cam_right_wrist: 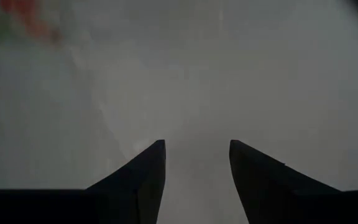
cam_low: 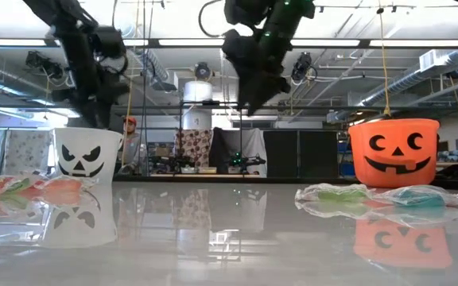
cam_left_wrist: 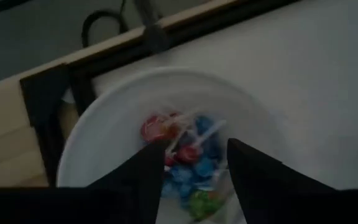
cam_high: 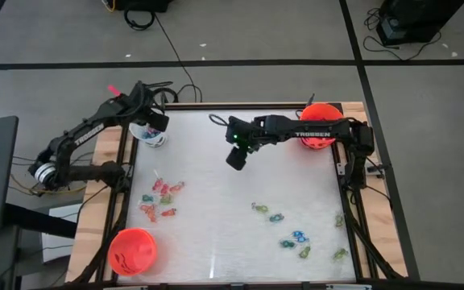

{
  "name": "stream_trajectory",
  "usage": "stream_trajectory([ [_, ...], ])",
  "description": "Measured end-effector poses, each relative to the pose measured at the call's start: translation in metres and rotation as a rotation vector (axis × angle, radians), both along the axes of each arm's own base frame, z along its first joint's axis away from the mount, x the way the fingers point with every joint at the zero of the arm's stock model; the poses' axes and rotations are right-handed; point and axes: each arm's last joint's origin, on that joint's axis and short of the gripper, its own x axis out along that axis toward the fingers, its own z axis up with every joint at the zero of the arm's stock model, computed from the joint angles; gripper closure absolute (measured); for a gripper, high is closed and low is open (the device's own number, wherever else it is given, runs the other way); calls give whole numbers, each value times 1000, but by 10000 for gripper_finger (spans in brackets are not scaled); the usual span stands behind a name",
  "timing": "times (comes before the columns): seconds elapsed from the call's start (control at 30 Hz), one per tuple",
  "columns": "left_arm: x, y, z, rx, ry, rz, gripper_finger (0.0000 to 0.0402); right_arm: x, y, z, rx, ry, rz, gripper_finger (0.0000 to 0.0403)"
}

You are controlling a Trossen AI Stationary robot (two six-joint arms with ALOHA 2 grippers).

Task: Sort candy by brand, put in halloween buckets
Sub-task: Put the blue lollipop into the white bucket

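My left gripper (cam_left_wrist: 196, 149) hangs open over the white bucket (cam_high: 150, 134) at the table's far left corner, with nothing between its fingers. Inside that bucket lie red, blue and green wrapped lollipops (cam_left_wrist: 188, 158). My right gripper (cam_high: 236, 159) is open above bare table in the far middle, holding nothing. One orange bucket (cam_high: 319, 126) stands at the far right, under the right arm; another (cam_high: 132, 250) stands at the near left corner. Loose red and green candy (cam_high: 161, 200) lies left of centre, and green and blue candy (cam_high: 296, 238) lies near the right.
A dark frame and wooden rim (cam_high: 111, 185) run round the white tabletop. Bare surface stretches across the table's middle (cam_high: 224, 217) between the two candy groups. In the low view, the room with a person (cam_low: 130, 131) shows beyond the far edge.
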Motion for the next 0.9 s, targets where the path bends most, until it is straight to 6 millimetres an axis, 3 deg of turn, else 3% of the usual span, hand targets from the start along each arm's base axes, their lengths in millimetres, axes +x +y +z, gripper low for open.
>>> stream_trajectory([
  [0.2, -3, -28, 25, 8, -251, -85, 220, -13, 33, -3, 64, 152, -5, 215],
  [0.33, 4, -48, 34, 12, -320, -214, 220, -20, 62, -1, 112, 212, 41, 215],
  [0.67, 33, -91, 41, 31, -351, -577, 220, -54, 174, -12, 149, 407, 189, 224],
  [0.9, 50, -113, 49, 79, -435, -737, 220, -97, 248, -32, 116, 485, 221, 240],
])
